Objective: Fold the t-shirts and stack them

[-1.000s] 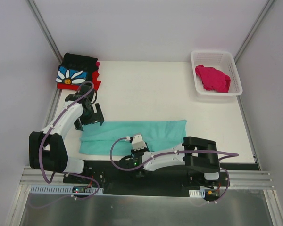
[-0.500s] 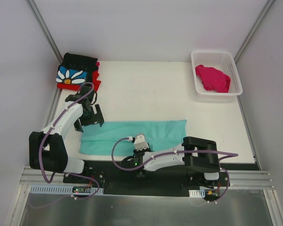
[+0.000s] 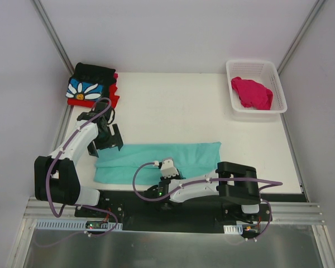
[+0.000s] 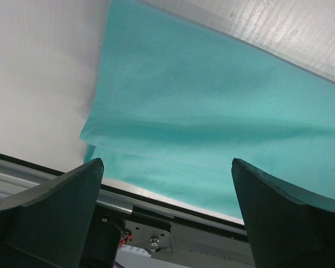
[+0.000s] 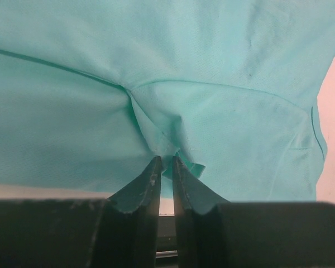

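Mint-teal t-shirt (image 3: 156, 159) lay flat on the white desk (image 3: 184, 106) as a long folded band, close to the near edge and stretching from the left side to a little past the middle. In the left wrist view its layers showed one over the other at the left end, and the lower layer came out a little at the near side. The right arm (image 3: 195, 187) reached leftward and low along the near edge of the desk. Its jaws were clamped on a small pinch of the teal cloth at the near hem, almost together, with only the thin fold between them. From this pinch some creases ran out across the cloth. The left arm (image 3: 72, 146) was bent over the far left corner of the same shirt. The left jaws stood wide apart above the cloth and held nothing; I could not tell whether they touched it. In the far left corner of the desk the black t-shirt with a white daisy on blue (image 3: 85, 85) lay folded on top of the red t-shirt (image 3: 95, 103), whose edge showed below and at the right. The magenta-pink t-shirt (image 3: 251, 92) lay crumpled inside the white lattice basket (image 3: 258, 114), which stood at the far right corner, well apart from both arms.
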Tool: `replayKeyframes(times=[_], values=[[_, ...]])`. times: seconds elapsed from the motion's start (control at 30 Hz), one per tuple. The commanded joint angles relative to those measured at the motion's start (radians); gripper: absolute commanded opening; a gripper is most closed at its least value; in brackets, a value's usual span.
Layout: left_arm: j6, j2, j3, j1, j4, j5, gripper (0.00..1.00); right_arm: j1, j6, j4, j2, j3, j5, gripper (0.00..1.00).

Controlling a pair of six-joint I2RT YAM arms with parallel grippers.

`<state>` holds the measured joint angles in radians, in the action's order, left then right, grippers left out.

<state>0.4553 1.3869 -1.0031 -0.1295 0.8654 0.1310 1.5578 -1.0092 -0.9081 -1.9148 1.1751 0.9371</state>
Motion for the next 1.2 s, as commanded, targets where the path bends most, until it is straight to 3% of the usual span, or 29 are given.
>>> replayKeyframes(times=[0.0, 0.07, 0.57, 1.0, 1.17], values=[[-0.023, -0.029, -0.015, 0.001, 0.035, 0.001, 0.99, -0.008, 0.007, -0.005, 0.008, 0.026, 0.016, 0.12], [-0.023, -0.023, -0.02, 0.001, 0.035, 0.001, 0.99, -0.013, 0.014, -0.002, 0.014, 0.024, 0.023, 0.01], [-0.024, -0.008, -0.043, 0.001, 0.043, -0.008, 0.99, 0.004, -0.02, -0.256, 0.071, 0.182, 0.147, 0.01], [-0.018, -0.009, -0.032, -0.004, 0.043, -0.001, 0.99, 0.002, 0.139, 0.003, 0.033, 0.089, -0.021, 0.01], [0.003, -0.003, -0.02, -0.012, 0.024, -0.014, 0.99, -0.002, 0.15, 0.011, 0.019, 0.093, -0.035, 0.01]])
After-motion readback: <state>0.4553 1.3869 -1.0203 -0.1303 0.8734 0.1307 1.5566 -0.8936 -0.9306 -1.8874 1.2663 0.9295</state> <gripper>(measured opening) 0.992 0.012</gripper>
